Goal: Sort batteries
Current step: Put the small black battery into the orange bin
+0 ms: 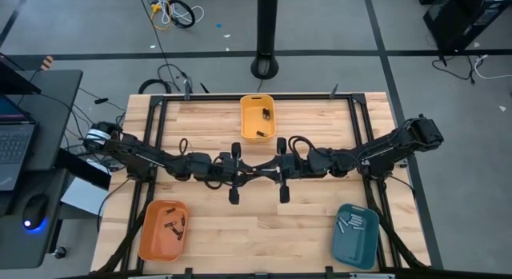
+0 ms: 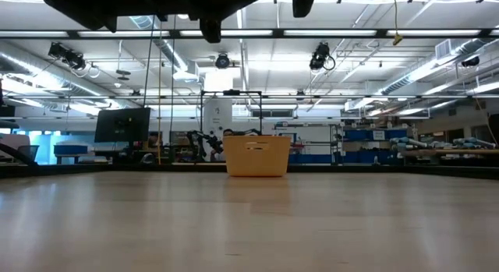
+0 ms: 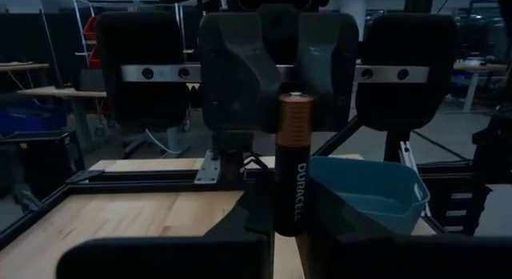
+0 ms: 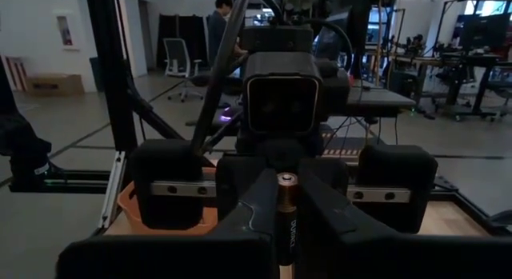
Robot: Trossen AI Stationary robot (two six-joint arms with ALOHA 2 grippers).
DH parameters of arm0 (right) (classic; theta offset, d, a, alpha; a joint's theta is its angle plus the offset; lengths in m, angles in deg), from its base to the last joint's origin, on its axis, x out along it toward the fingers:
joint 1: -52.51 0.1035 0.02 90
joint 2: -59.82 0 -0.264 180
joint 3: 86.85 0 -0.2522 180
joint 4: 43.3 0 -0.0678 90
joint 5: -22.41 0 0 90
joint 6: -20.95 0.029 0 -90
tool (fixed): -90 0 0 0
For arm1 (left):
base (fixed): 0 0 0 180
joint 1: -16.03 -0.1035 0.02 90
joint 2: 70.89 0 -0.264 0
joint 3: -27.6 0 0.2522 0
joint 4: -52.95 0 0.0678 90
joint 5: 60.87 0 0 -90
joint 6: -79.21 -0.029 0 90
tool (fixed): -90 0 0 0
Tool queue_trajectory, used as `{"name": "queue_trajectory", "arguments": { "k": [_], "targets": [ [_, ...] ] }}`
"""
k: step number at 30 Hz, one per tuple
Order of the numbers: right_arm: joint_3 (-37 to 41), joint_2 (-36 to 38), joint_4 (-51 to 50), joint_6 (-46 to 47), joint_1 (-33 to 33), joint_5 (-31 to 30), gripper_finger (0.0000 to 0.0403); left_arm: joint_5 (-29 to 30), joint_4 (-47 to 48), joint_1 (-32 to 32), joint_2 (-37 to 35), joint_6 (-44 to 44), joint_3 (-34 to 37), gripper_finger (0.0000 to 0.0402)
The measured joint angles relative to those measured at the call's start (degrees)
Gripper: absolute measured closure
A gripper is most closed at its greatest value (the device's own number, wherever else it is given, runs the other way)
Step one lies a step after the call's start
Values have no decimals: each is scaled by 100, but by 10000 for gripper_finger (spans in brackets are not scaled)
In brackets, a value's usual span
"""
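Both arms reach level toward each other and meet above the table's middle. My left gripper [image 1: 246,172] [image 3: 284,249] and my right gripper [image 1: 270,170] [image 4: 292,261] face each other with one battery [image 3: 292,167] [image 4: 286,219] between them. It is a black cell with a copper top, standing upright and clear of the table. Each gripper is shut on it. The high view hides the battery under the fingers. Other batteries lie in the bins: dark ones [image 1: 264,113] in the yellow bin, dark ones [image 1: 174,225] in the orange bin, pale ones [image 1: 350,223] in the blue bin. My left gripper pinches the battery's black lower part [image 3: 286,227] between its two fingers, coming level from the table's left. The battery stands upright, copper end up, lifted clear. My right gripper has the same battery between its fingers [image 3: 236,71], coming level from the table's right, near the copper end [image 3: 293,103]. The fingers lie across the upright cell.
The yellow bin [image 1: 244,119] [image 2: 256,157] stands at the table's far middle. The orange bin [image 1: 145,231] [image 4: 128,209] is at the near left, the blue bin [image 1: 340,249] [image 3: 376,191] at the near right. Black frame rails run along the table's edges.
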Motion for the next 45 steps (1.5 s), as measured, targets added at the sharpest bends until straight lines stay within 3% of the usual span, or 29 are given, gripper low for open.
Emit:
{"name": "queue_trajectory", "arguments": {
  "k": [5, 11, 16, 19, 22, 26, 32, 38, 41, 45],
  "targets": [
    [0, -2, -36, -14, 0, -62, 339, 5, 264, 0, -98, -43, 0, 370],
    [2, 325, -542, -114, 49, -555, 285, 158, 1220, 6, -542, -63, -2, 370],
    [2, 795, -1286, -123, 175, -980, 248, 222, 2568, 4, -1158, -28, -6, 370],
    [2, 1047, -1869, -83, 252, -1088, 240, 247, 4127, 39, -1599, 128, -226, 370],
    [2, 1150, -2415, 113, 317, -1209, 250, 247, 5832, 191, -1810, 264, -691, 370],
    [2, 1103, -2992, 207, 397, -1400, 298, 5, 8000, 528, -1765, 419, -1450, 370],
    [9, 901, -3389, 483, 464, -1429, 392, -1452, 10682, 1176, -1498, 2110, -1994, 370],
    [11, 734, -3541, 606, 558, -1449, 378, -2422, 11813, 2034, -1181, 4106, -1996, 370],
    [11, 717, -3581, 613, 600, -1469, 392, -2698, 11629, 2346, -1095, 4633, -1863, 370],
    [9, 717, -3544, 576, 648, -1487, 391, -2601, 11251, 2682, -1072, 5016, -1393, 370]
  ]
}}
